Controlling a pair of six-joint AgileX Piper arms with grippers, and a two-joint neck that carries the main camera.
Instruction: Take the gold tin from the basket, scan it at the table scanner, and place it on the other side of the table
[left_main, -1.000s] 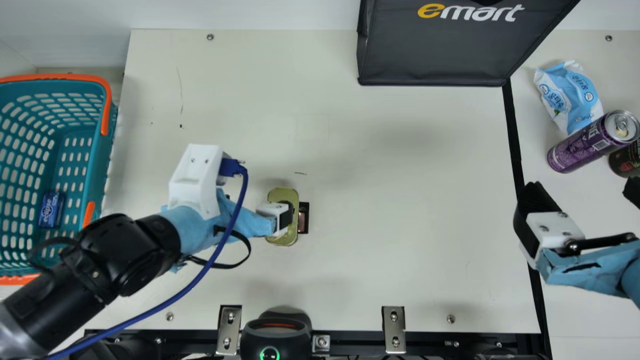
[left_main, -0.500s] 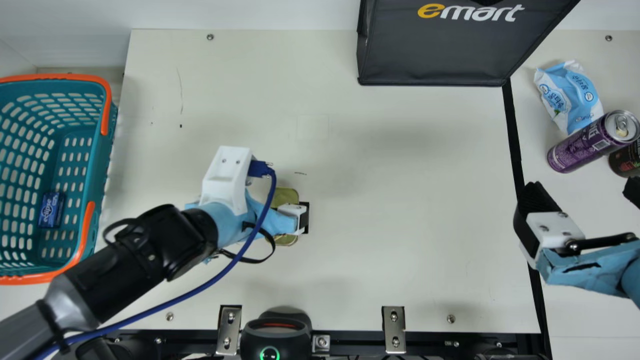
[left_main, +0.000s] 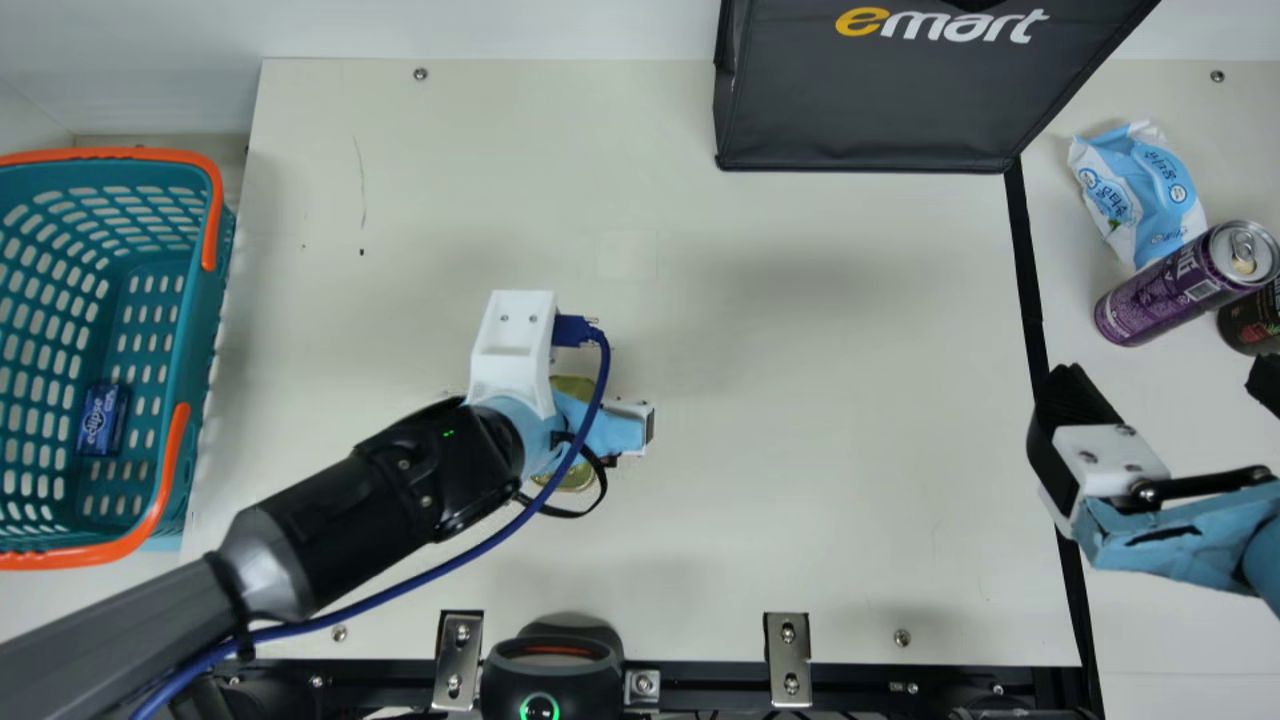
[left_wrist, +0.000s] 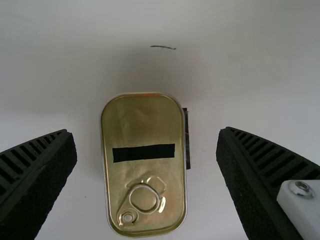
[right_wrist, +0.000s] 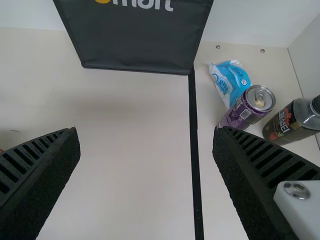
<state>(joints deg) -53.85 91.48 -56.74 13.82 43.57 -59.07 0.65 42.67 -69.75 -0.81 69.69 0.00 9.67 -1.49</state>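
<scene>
In the main view my left gripper (left_main: 632, 428) is over the gold tin (left_main: 572, 388), whose middle the arm hides. The left wrist view has the gold tin (left_wrist: 144, 122) lying flat, ring pull up, between the wide-apart fingers of the left gripper (left_wrist: 146, 150), touching neither; a black strip crosses its lid. My right gripper (left_main: 1165, 385) is at the main view's right edge, open. In the right wrist view the right gripper (right_wrist: 145, 150) has nothing between its fingers. The scanner (left_main: 553, 672) stands at the table's near edge. At the left is the teal basket (left_main: 205, 300).
A blue pack (left_main: 102, 420) lies in the basket. A black bag (left_main: 870, 100) stands at the far edge. Beyond the black line at the right are a wipes pack (left_main: 1140, 190), a purple can (left_main: 1165, 290) and a dark bottle (right_wrist: 292, 122).
My left arm has moved to the right across the tin, its gripper passing over the tin's right side. The tin has stayed in place, and the right arm has kept still.
</scene>
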